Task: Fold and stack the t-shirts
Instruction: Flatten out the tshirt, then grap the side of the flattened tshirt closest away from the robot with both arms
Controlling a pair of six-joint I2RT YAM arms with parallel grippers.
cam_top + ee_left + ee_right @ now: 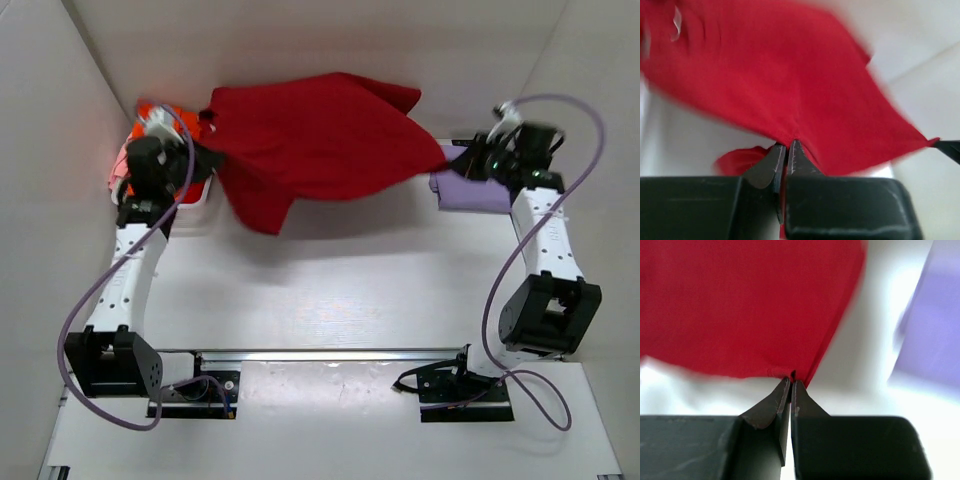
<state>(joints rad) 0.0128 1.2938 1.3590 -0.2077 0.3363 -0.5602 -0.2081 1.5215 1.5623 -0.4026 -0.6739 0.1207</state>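
The large dark red t-shirt (320, 140) hangs spread in the air between my two grippers at the back of the table. My left gripper (207, 152) is shut on its left edge, and the left wrist view shows the jaws (787, 145) pinching red cloth (790, 75). My right gripper (457, 160) is shut on its right corner, and the right wrist view shows the tips (791, 381) pinching the red cloth (740, 305). A folded lavender t-shirt (470, 190) lies flat under the right gripper and shows in the right wrist view (932, 330). An orange t-shirt (160, 108) and a pale pink one (118, 168) lie bunched at the far left.
The white slatted basket (197, 195) stands at the back left under my left arm and holds the orange and pink cloth. White walls close in the table on the left, back and right. A metal rail (330, 352) runs along the near edge.
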